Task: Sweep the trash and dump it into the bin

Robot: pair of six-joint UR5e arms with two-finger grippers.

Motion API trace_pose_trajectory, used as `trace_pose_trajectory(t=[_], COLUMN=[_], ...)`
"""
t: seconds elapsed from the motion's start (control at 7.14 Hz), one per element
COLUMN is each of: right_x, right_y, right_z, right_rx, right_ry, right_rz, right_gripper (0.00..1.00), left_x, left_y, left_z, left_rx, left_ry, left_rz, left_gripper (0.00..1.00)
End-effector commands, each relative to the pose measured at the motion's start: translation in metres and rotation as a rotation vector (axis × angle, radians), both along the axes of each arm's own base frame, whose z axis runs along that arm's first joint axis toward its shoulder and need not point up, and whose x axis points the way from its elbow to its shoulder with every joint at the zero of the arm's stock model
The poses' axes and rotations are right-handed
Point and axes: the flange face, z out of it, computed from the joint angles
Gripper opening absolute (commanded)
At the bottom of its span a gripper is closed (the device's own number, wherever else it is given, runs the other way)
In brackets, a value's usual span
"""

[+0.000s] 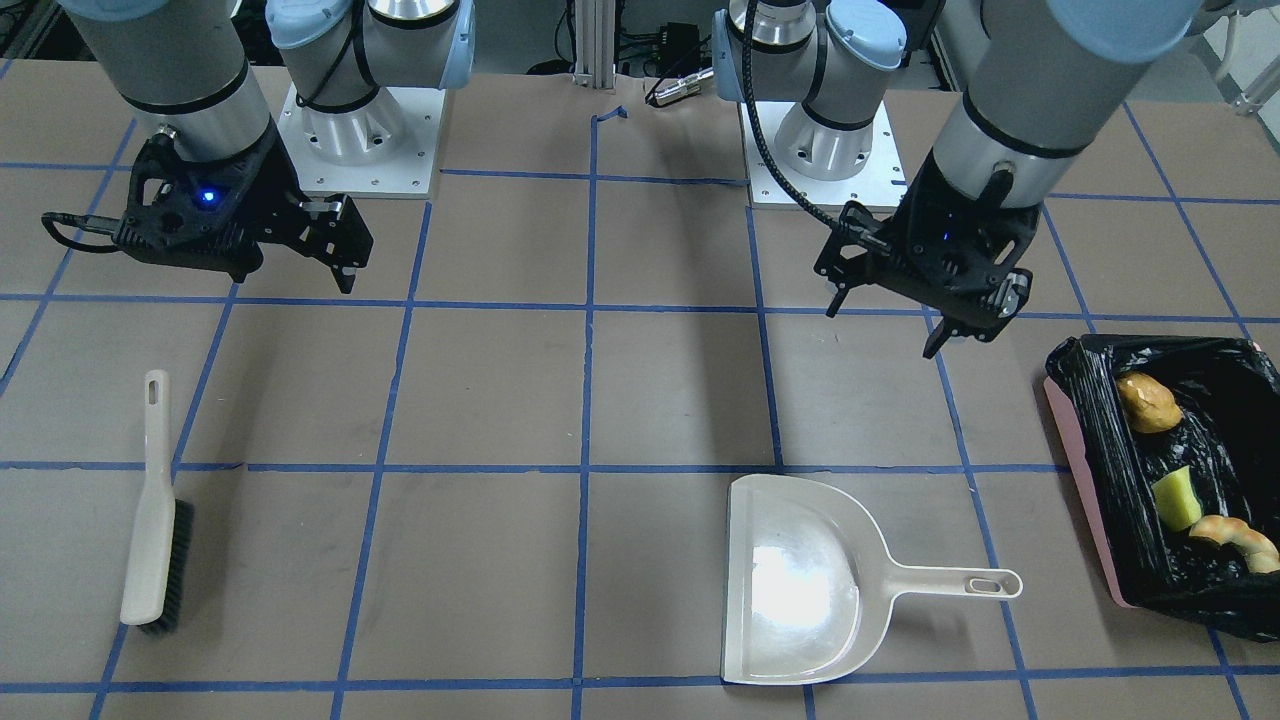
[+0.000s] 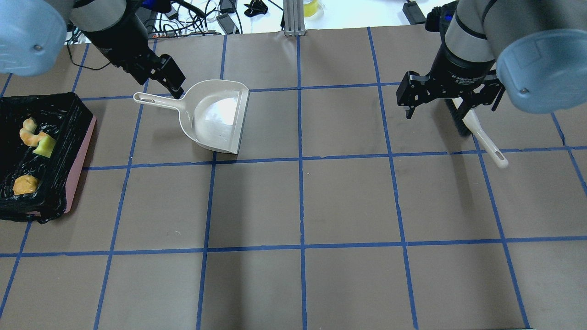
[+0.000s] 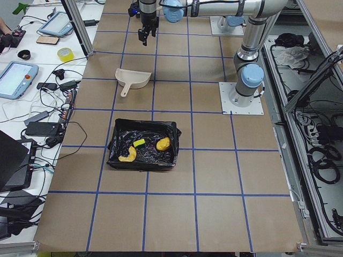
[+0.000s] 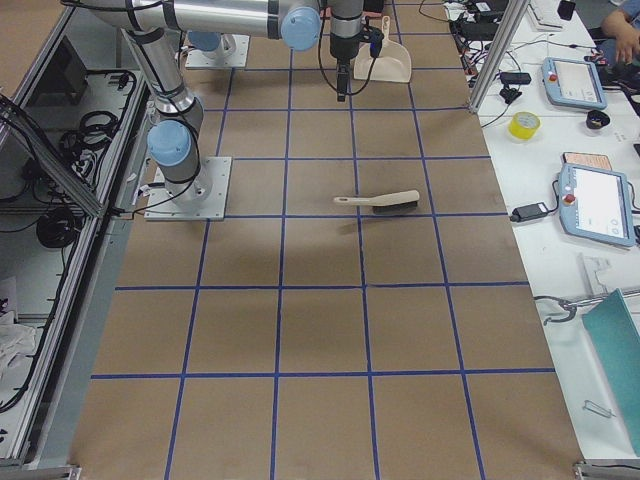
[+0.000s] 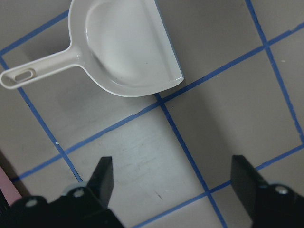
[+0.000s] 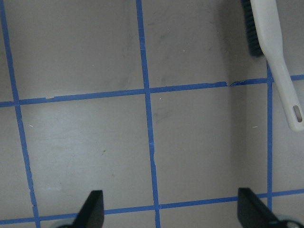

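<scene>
Trash (image 1: 1177,498) lies in the bin (image 1: 1105,440) (dustpan (image 1: 800,580) near it, brush (image 1: 155,510) well apart)

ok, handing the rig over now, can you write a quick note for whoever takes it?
Left tool open, empty, above the table near the dustpan.
Right tool open, empty, near the brush.
Potato, sponge and pastry all lie in the bin.
Dustpan empty; it and the brush lie loose on the table.
Done: sweep and dump. Left: apparently nothing.

Pink bin (image 1: 1078,470), glossy black liner (image 1: 1230,400); inside it a golden-brown lump (image 1: 1147,403), yellow-green wedge (image 1: 1177,500), tan pastry (image 1: 1235,538). Near the bin a cream-white dustpan (image 1: 800,580); farther, a cream brush (image 1: 150,500), bristles seemingly black. Brown table (image 1: 480,390), blue grid (image 1: 586,400).
</scene>
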Motion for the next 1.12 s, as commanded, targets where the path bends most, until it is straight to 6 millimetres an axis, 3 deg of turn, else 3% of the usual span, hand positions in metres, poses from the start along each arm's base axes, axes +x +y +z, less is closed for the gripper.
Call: trace_pose_trajectory(t=[0.0,0.42,0.7,0.98], right_x=[-0.001,-0.002,-0.002,-0.002], right_y=[0.0,-0.002,-0.002,-0.001], right_z=[-0.001,0.001,0.001,0.003], right_rx=[0.0,-0.018,-0.018,-0.018], right_ry=[0.01,0.011,0.013,0.011], right_rz=[0.0,-0.001,-0.001,-0.001], right_gripper=[1.0,1.0,1.0,1.0], left_x=[-0.001,0.001,0.005,0.006], left_y=[0.025,0.047,0.059,0.06], left_z=[0.019,0.028,0.005,0.012], left_rx=[0.032,0.059,0.123,0.108], left_ry=[0.009,0.008,-0.005,-0.009], left_rz=[0.269,0.282,0.291,0.293], left_gripper=[1.0,1.0,1.0,1.0])
